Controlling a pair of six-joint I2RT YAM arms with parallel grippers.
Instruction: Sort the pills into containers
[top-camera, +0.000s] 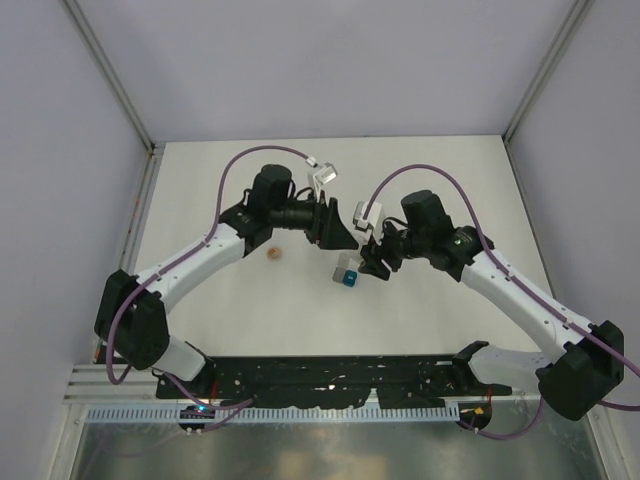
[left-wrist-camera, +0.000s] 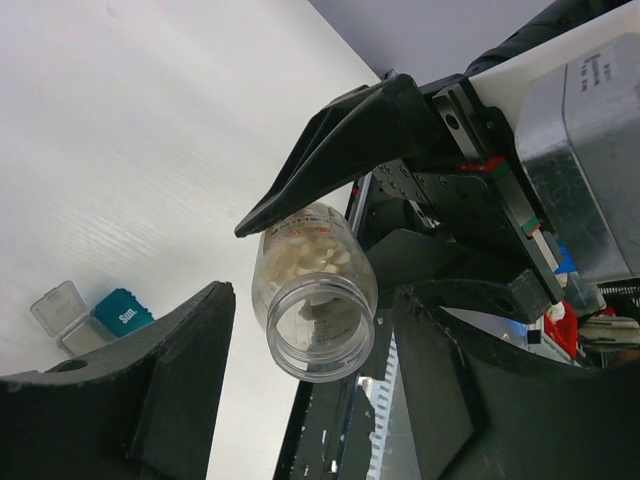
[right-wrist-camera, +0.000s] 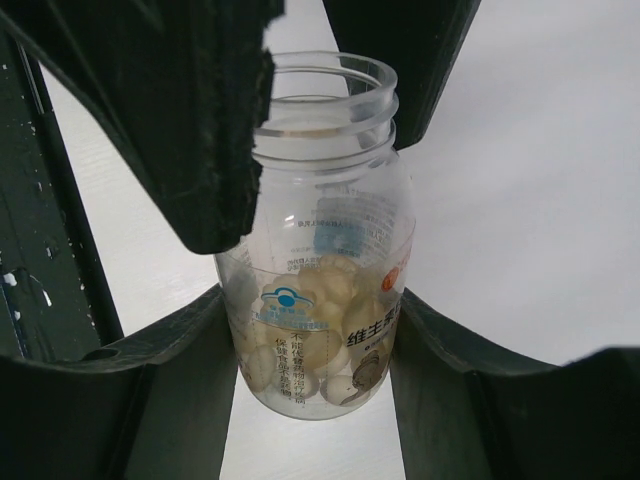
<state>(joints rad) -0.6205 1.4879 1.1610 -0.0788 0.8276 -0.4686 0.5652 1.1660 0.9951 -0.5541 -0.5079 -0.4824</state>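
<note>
A clear pill bottle (right-wrist-camera: 320, 290), uncapped and holding several white pills (right-wrist-camera: 335, 300), is gripped round its lower half by my right gripper (right-wrist-camera: 312, 330). In the left wrist view the bottle (left-wrist-camera: 315, 300) points its open mouth at the camera. My left gripper (left-wrist-camera: 312, 335) is open, with its fingers (left-wrist-camera: 140, 390) wide on both sides of the bottle's mouth and not touching it. The two tiny containers, a grey one (left-wrist-camera: 58, 308) and a teal-blue one (left-wrist-camera: 123, 311), sit side by side on the table, just below both grippers in the top view (top-camera: 346, 277).
A small orange-brown cap (top-camera: 274, 254) lies on the white table left of the containers. The black base frame (top-camera: 330, 378) runs along the near edge. Grey enclosure walls stand on both sides and at the back.
</note>
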